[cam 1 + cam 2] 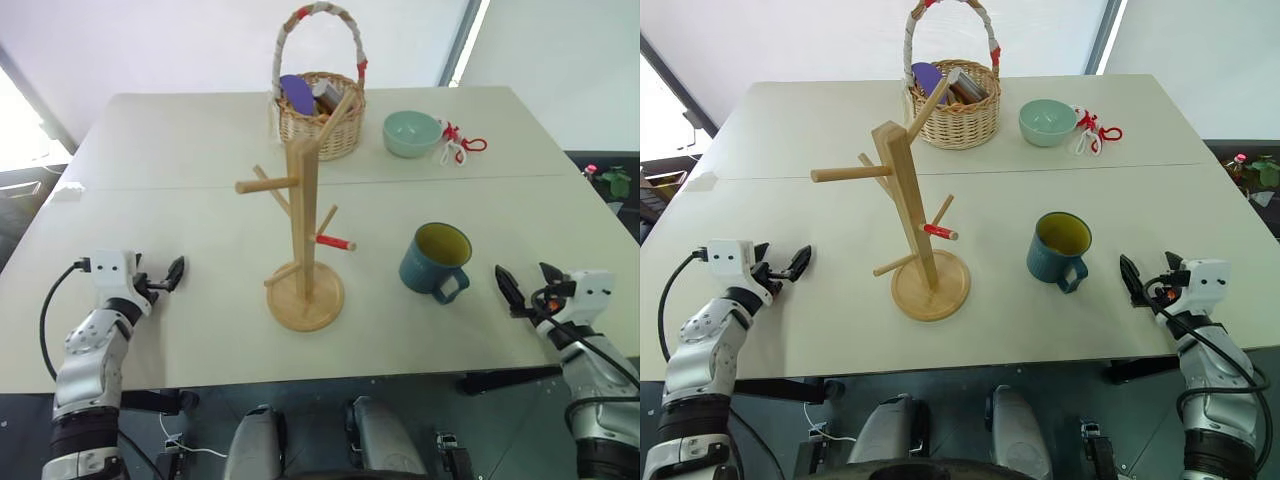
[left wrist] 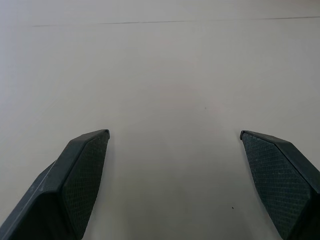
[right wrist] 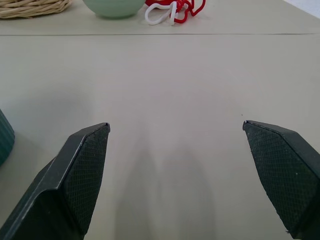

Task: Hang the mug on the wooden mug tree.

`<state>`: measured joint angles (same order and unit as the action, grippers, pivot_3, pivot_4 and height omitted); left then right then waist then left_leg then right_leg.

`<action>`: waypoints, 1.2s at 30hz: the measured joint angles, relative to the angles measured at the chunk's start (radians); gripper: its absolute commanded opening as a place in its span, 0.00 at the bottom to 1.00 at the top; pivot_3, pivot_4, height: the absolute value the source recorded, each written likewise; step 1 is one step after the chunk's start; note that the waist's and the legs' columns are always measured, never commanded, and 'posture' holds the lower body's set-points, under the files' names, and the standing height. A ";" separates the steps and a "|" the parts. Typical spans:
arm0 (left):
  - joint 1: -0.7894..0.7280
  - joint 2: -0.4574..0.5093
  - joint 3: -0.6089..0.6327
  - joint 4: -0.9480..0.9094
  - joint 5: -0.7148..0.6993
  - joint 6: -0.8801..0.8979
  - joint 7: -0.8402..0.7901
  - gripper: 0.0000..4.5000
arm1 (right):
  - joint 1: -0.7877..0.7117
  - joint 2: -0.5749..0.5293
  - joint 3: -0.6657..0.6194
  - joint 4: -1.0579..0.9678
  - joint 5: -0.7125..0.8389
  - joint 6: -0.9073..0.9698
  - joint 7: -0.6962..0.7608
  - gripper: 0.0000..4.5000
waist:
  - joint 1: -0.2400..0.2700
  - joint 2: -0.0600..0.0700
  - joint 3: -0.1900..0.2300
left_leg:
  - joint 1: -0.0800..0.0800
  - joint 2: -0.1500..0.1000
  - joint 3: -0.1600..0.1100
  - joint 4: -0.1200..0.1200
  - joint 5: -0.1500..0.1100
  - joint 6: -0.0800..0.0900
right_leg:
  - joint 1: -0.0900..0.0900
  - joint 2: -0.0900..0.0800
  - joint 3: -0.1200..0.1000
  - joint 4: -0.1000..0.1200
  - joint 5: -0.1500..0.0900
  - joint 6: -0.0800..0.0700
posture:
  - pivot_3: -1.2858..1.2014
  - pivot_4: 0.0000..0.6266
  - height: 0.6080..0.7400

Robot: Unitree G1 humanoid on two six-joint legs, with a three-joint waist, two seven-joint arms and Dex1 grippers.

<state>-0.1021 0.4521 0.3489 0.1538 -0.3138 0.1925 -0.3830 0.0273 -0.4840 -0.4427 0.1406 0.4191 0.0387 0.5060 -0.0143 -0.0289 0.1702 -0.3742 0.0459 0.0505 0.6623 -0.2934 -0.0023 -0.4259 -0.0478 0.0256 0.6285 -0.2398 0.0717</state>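
Note:
The dusty-blue mug (image 1: 436,260) with a yellow-olive inside stands upright on the table, right of centre, its loop handle turned toward the front right. The wooden mug tree (image 1: 303,230) stands on its round base in the middle, with several angled pegs, one red-tipped and pointing toward the mug. My right gripper (image 1: 527,278) hovers open near the front right edge, a short way right of the mug and apart from it. A sliver of the mug (image 3: 4,140) shows in the right wrist view. Over bare table near the front left, my left gripper (image 1: 170,275) is open and holds nothing.
A wicker basket (image 1: 320,115) with a tall handle and items inside stands behind the tree. To its right sit a pale green bowl (image 1: 412,133) and a red-and-white looped object (image 1: 462,143). The beige table (image 1: 180,200) has a seam running across it.

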 measured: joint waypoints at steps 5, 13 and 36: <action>-0.001 0.000 -0.001 0.000 0.000 0.000 0.000 1.00 | -0.002 0.000 0.001 0.000 -0.001 0.004 0.002 0.98 | 0.000 0.000 0.000 | 0.000 0.000 0.000 0.000 0.000 0.000 | 0.000 0.000 0.000 0.000 0.000 0.000 | 0.52 0.24 1.00; 0.015 0.014 -0.024 -0.021 -0.032 -0.001 -0.118 1.00 | 0.060 0.000 -0.003 -0.071 0.012 0.009 0.016 0.87 | 0.001 0.000 0.000 | -0.001 0.000 0.000 0.000 0.000 0.000 | 0.000 0.000 0.000 -0.001 0.000 0.000 | 0.52 0.24 1.00; 0.269 0.221 -0.336 -0.508 -0.158 -0.040 -0.756 1.00 | 0.396 -0.063 0.185 -0.556 0.035 0.149 0.245 0.01 | 0.002 0.005 -0.001 | -0.001 0.001 0.002 -0.013 0.000 0.000 | -0.002 -0.001 -0.002 -0.015 0.000 -0.002 | 0.52 0.24 1.00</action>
<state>0.1666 0.6727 0.0124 -0.3543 -0.4714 0.1521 -1.1393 0.4232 -0.5468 -0.2581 -0.4155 0.4539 0.1876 0.7514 -0.0125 -0.0242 0.1690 -0.3752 0.0469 0.0523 0.6492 -0.2935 -0.0026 -0.4279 -0.0492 0.0234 0.6131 -0.2395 0.0699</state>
